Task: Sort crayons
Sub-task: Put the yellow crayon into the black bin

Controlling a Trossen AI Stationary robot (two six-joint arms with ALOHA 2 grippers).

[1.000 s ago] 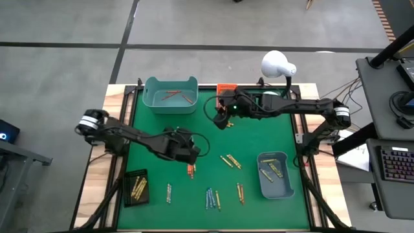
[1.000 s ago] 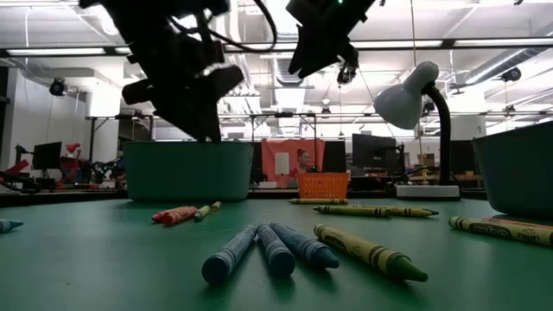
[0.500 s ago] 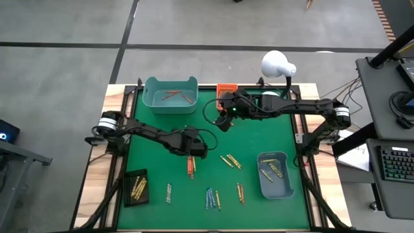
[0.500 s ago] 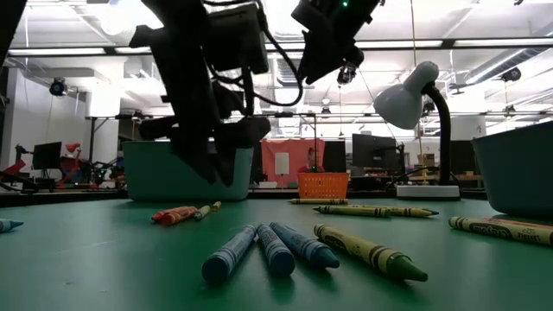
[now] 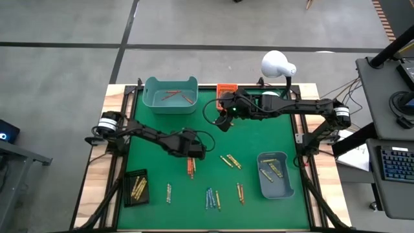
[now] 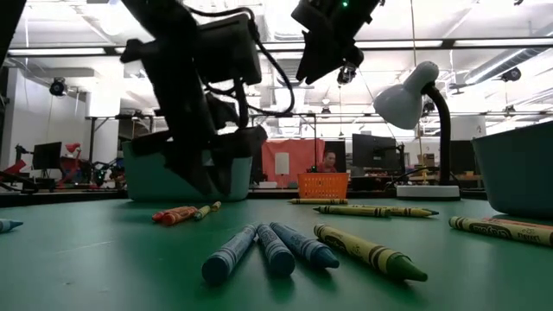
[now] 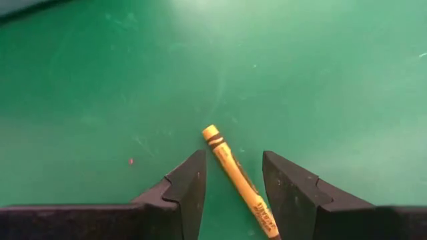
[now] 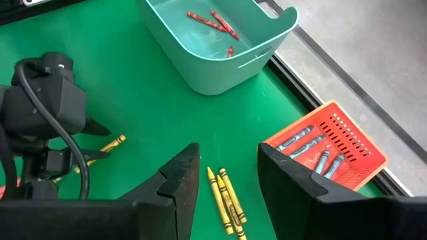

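From above we see the left gripper (image 5: 196,154) low over the green table (image 5: 259,133), by some crayons (image 5: 191,167). The right gripper (image 5: 223,123) hangs near the orange basket (image 5: 226,88).

From table height we see blue crayons (image 6: 268,246) lying close in front.

Through the left wrist camera we see its fingers (image 7: 190,187) spread apart, with a yellow crayon (image 7: 237,177) lying between them, not pinched.

Through the right wrist camera we see fingers (image 8: 183,177) spread wide, holding nothing, above three yellow crayons (image 8: 225,198). Red crayons (image 8: 213,20) lie in the teal bin (image 8: 220,73).
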